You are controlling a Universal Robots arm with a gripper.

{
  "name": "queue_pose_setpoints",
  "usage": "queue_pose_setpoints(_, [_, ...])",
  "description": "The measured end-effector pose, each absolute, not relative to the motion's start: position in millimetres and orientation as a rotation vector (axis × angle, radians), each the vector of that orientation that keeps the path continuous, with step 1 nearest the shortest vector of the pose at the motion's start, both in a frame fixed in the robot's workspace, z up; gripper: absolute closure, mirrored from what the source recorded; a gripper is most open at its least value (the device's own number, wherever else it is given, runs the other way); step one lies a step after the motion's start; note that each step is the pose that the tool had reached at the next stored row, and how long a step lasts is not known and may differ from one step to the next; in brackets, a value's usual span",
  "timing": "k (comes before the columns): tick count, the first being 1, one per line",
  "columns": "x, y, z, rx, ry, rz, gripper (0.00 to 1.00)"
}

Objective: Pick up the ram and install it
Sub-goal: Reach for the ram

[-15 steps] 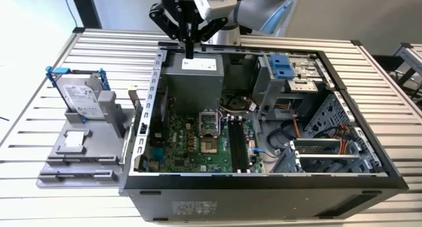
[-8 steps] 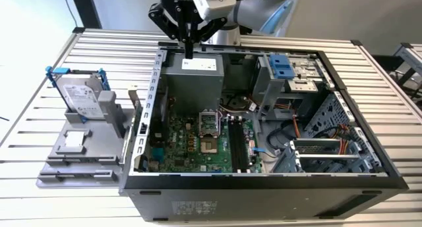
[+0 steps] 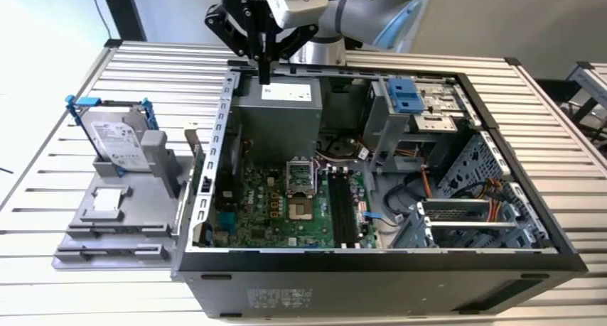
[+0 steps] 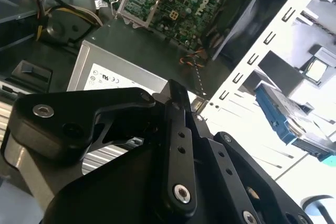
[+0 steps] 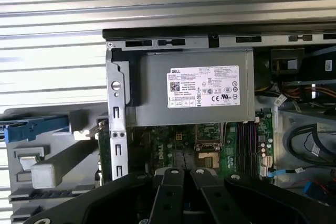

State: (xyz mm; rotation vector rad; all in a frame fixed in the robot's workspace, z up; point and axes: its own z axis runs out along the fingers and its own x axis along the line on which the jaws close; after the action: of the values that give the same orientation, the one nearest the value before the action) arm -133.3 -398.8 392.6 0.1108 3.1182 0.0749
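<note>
Exterior view's left: a grey moulded parts stand [image 3: 142, 230] keeps the silver white-labelled hard drive in its blue-handled frame [image 3: 119, 141] upright and the small square silver chip [image 3: 107, 202] flat, I judge so each can be gripped from above.

Next right: my black two-finger gripper [image 3: 264, 64] hangs over the left wall of the open black computer case [image 3: 379, 262], above the boxy silver power supply [image 3: 275, 113]. The fingers are pressed together, with nothing between them.

The long black memory slots [image 3: 340, 209] are further right.
</note>
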Motion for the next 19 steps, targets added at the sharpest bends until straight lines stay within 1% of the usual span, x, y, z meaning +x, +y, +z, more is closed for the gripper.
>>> queue_pose_setpoints(19, [-159, -399, 393, 0.111, 3.120, 0.075, 1.00])
